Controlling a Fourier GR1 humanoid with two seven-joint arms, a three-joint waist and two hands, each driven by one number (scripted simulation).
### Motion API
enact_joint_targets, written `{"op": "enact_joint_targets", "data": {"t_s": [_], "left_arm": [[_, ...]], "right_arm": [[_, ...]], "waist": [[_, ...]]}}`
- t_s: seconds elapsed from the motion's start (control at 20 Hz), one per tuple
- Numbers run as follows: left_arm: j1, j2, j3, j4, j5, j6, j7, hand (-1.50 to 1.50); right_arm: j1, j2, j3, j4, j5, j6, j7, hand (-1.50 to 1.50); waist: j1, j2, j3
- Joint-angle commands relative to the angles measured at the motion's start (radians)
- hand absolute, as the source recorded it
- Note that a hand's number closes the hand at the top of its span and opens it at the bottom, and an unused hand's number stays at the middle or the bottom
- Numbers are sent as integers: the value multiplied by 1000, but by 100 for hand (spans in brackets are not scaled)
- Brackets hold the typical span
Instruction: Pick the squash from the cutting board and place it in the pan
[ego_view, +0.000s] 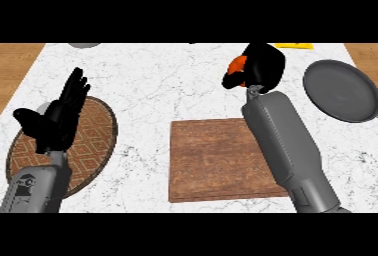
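Above the bench, past the cutting board (225, 159): right hand (260, 64) curled round the squash (237, 66), carry step.
Squash is off the board, orange showing at the hand's left side, not yet over the pan (341, 90) at far right. Next move likely calls for a shift right, then lowering and release. Left hand (60, 114) rests open at left, fingers up, over a patterned mat (92, 145).

No readable text, labels, brands, numbers or signs anywhere I look. My counter, my forearms and my hands carry no lettering.
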Motion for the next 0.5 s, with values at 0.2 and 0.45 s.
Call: {"op": "enact_joint_targets", "data": {"t_s": [0.2, 0.45], "left_arm": [[25, 21, 32, 28, 13, -30, -56, 0], [3, -21, 2, 10, -12, 10, -22, 0]], "right_arm": [[0, -98, -137, 38, -62, -263, -87, 150], [17, -189, -270, 67, -251, -312, -262, 150]], "waist": [[-11, 3, 0], [-14, 2, 1]]}}
